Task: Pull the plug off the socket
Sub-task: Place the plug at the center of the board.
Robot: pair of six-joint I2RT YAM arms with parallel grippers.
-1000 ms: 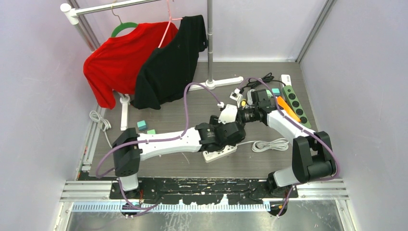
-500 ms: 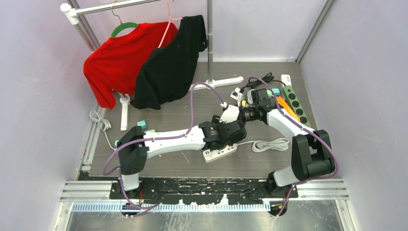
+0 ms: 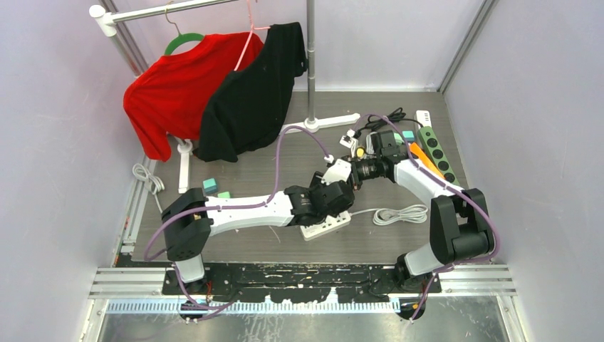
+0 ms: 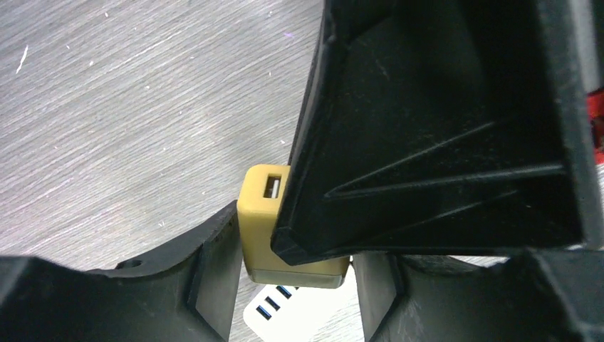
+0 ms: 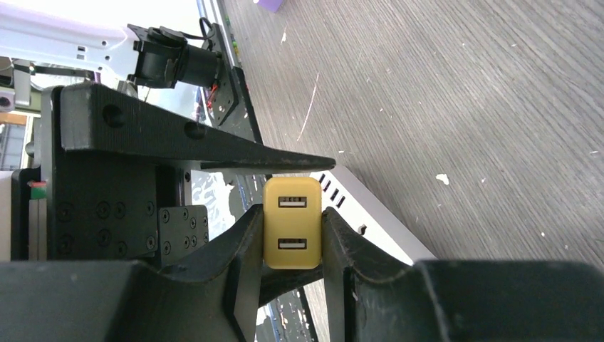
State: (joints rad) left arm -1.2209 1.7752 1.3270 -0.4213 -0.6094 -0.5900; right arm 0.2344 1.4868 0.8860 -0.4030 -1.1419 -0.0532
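On the grey surface point(image 3: 238, 182) the two arms meet over one spot: the left arm point(image 3: 242, 212) reaches in from the near left and the right arm point(image 3: 427, 187) bends in from the far right, both above the white power strip point(image 3: 329, 225) near the middle. The step in hand looks like a pass from the right pincer to the left, with the plug already drawn clear. The right pincer point(image 5: 292, 217) is clenched on the yellow plug point(image 5: 292, 246), a finger pressed flat against each side and its two USB ports facing the wrist camera. The left pincer point(image 4: 295, 274) straddles the plug in the air, well above the strip. Its fingers point(image 4: 214, 271) stand partly apart there, and I cannot tell whether they already pinch anything. The plug appears to be out of the strip, which lies below it. The next move probably calls for the left arm to close on the plug and the right to let it go. There is no bin or box here. The nearest thing to a holder is the white strip, with the yellow plug held above it. The green power strip point(image 3: 436, 153), well apart at the far right, shows sockets that look unfilled.
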